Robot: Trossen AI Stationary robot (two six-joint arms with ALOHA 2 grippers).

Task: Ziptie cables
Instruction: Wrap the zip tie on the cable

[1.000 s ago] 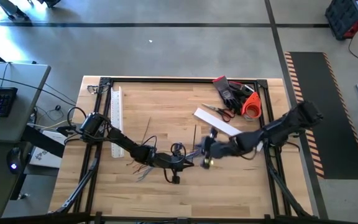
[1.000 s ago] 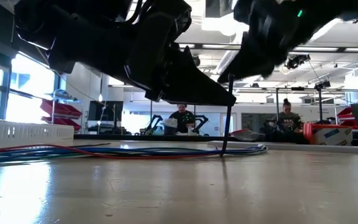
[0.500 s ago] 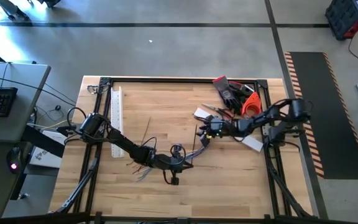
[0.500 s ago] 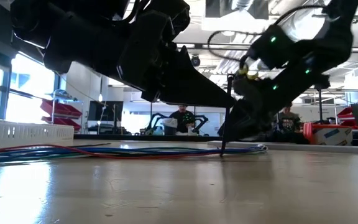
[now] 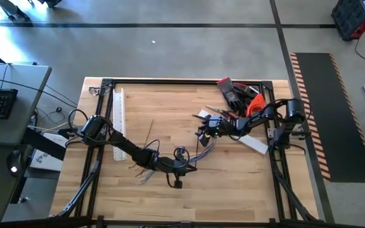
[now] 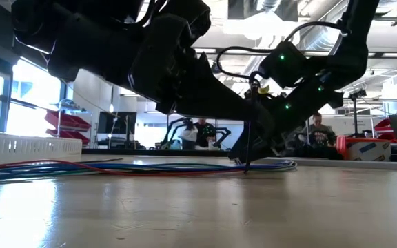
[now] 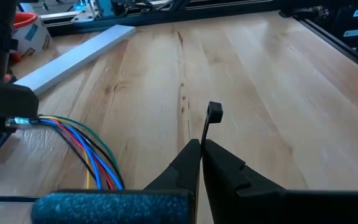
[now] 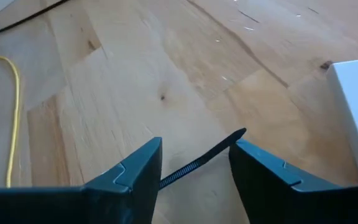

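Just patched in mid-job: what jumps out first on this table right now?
The left gripper, low at the table's front middle, is shut on a ziptie standing upright beside the cables. The right gripper, farther back near the table's middle, is open with the same ziptie's tip between its fingers. Scissors and gloves lie at the back right corner.

Cables (image 5: 198, 154) lie on the table (image 5: 252, 183) near its middle, between the 2 grippers. Left gripper (image 5: 192, 167) sits just left of them, pinching a ziptie (image 7: 209, 124) (standing upright). Right gripper (image 5: 203, 135) sits beyond them, the same ziptie's tail between its spread fingers. Scissors (image 5: 221, 113) and gloves (image 5: 233, 94) lie at the far right corner.
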